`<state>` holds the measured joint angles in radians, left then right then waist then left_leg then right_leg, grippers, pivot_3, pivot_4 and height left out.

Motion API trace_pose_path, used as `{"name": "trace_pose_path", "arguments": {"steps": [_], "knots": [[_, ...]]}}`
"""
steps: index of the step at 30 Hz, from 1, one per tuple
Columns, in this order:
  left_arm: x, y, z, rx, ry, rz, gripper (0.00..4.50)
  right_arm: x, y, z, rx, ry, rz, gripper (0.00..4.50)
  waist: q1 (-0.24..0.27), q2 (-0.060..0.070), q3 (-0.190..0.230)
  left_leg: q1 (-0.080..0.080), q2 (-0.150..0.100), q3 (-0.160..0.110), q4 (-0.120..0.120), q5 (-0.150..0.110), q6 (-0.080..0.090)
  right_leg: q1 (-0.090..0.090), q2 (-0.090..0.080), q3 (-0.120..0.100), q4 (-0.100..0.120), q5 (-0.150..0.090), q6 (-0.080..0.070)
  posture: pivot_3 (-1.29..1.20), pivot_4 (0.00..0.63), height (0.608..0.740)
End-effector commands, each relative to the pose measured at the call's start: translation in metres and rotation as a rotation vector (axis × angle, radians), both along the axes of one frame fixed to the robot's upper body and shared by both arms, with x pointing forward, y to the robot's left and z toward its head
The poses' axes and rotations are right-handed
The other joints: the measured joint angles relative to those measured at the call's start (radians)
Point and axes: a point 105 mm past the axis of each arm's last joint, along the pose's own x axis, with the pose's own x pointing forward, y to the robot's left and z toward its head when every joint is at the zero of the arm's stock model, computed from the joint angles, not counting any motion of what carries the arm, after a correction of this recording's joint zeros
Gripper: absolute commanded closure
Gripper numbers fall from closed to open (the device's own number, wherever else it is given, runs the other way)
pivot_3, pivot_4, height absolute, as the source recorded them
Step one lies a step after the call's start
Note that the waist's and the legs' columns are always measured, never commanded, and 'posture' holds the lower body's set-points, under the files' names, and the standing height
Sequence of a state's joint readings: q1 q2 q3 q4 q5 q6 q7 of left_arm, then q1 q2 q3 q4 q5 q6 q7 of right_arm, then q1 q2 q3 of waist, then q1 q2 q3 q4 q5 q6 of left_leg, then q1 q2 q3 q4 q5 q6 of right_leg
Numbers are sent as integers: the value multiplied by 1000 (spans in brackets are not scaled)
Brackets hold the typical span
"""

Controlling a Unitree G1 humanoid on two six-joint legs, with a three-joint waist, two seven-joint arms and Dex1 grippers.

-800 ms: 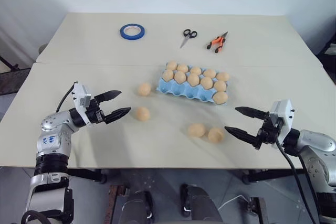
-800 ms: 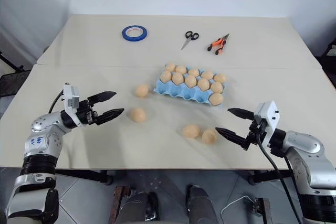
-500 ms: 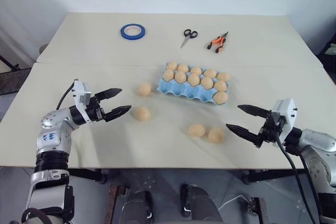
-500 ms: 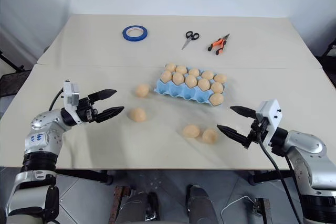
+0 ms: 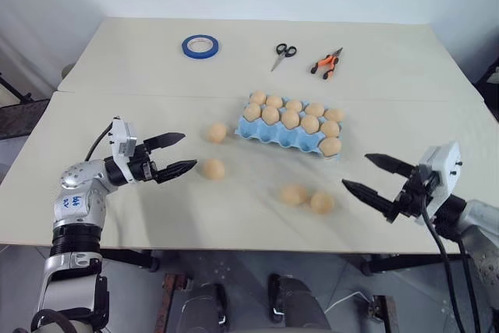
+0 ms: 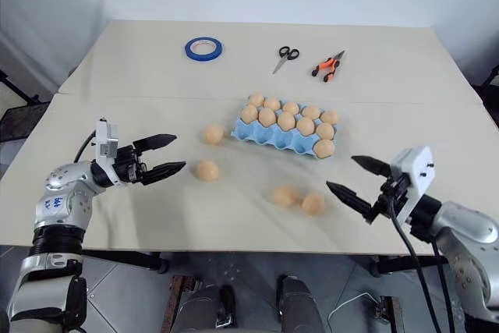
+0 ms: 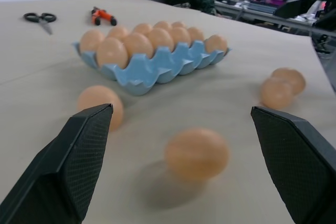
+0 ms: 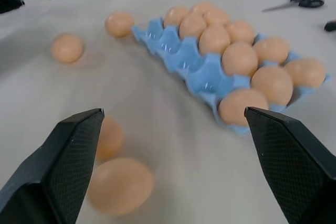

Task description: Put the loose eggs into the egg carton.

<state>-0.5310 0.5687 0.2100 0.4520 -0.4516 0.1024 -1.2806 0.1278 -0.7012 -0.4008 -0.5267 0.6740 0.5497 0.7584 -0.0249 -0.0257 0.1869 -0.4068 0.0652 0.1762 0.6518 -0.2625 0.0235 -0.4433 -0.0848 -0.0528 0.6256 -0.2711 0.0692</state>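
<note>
Both pincers (image 5: pixel 173 154) (image 5: pixel 369 174) spread apart, empty, egg carton (image 5: pixel 274 137) front pockets bare, four loose eggs (image 5: pixel 212 168) outside

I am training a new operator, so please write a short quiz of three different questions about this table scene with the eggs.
1. True or false: four loose eggs lie on the table outside the egg carton.
2. Which thing lies farthest to the robot's left on the far side of the table? A) the scissors B) the blue tape roll C) the orange-handled pliers
3. Fill in: the left gripper and the right gripper are both ____ and hold nothing.

Key: 1 true; 2 B; 3 open.
</note>
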Motion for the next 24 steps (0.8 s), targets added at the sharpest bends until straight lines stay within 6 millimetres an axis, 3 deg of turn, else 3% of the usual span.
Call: {"name": "trace_pose_path", "arguments": {"steps": [1, 12, 17, 24], "knots": [[-2, -10, 14, 3, -49, -73, 16, -14, 8, -2, -8, 13, -10, 0, 0, 0, 0, 0, 0, 0, 0, 0, 0, 0, 1, 0, 0, 0, 0, 0, 150, 740], [4, -17, 19, 20, -50, -136, 16, -26, 14, -22, -36, 59, -37, 0, -2, -2, -1, 1, 0, -1, 1, -1, -1, 1, 4, 0, -1, 1, 0, 0, 150, 740], [1, -25, 17, 32, -50, -185, 16, -21, 24, -32, -11, 57, -39, 0, -3, -3, -2, 0, 0, -1, 0, 1, 2, 1, 5, 0, -1, 1, 0, 0, 150, 740], [-3, -32, 16, 38, -50, -234, 16, 3, 35, -58, -57, 63, -43, 0, -4, -3, -2, 0, -1, -1, 1, 1, 2, 1, 4, 0, -1, 1, 0, 0, 150, 740]]}}
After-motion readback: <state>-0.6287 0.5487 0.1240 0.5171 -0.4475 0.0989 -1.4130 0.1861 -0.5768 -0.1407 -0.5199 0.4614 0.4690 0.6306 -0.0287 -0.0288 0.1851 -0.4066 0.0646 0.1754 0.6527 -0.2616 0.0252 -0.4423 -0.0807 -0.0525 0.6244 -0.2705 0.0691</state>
